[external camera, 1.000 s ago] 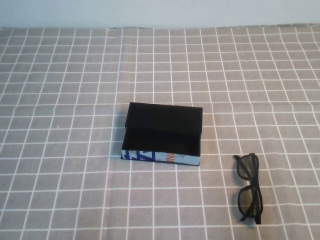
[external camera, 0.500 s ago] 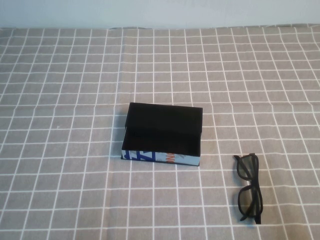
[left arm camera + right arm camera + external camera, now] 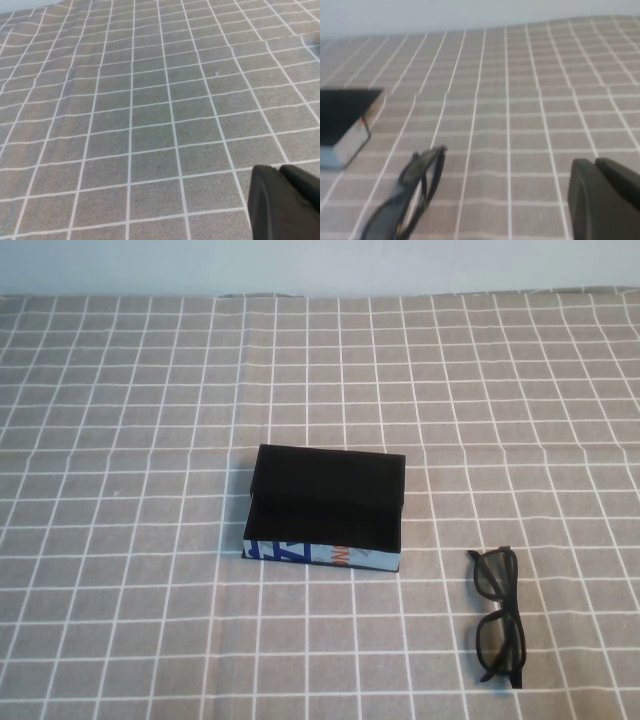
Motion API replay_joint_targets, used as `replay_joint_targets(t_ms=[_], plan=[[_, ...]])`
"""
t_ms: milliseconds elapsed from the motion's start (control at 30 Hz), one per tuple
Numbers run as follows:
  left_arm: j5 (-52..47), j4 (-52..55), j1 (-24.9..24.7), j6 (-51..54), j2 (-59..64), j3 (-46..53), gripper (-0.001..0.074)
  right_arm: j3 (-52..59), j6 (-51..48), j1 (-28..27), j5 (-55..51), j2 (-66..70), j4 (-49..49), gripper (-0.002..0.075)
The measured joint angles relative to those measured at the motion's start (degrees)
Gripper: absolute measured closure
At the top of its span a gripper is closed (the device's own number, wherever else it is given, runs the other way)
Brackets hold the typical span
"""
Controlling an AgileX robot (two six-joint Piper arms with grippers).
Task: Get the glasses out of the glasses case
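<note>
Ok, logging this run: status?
Glasses out on cloth, right of open glasses case. Left claw, right claw clear, right one moving. Nothing obstructing.

1. Neither arm appears in the high view
2. The left gripper (image 3: 286,202) shows only as a dark finger part at the corner of its wrist view, above the table
3. The right gripper (image 3: 602,197) shows likewise in its own wrist view

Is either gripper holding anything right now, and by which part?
Nothing is held. The glasses lie on the cloth right of the open glasses case. The left gripper and right gripper are off both.
</note>
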State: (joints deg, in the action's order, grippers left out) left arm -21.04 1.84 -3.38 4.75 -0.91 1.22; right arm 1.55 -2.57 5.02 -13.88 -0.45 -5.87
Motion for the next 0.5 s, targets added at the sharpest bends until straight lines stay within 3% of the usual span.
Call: replay_joint_targets(t_ms=[167, 500], plan=[[0.0, 0.0, 0.0, 0.0, 0.0, 0.0, 0.0739, 0.0, -5.7, 0.0, -3.6, 0.0, -3.1, 0.0742], [0.0, 0.0, 0.0, 0.0, 0.0, 0.0, 0.0739, 0.0, -6.6, 0.0, -4.0, 0.0, -3.9, 0.0742]])
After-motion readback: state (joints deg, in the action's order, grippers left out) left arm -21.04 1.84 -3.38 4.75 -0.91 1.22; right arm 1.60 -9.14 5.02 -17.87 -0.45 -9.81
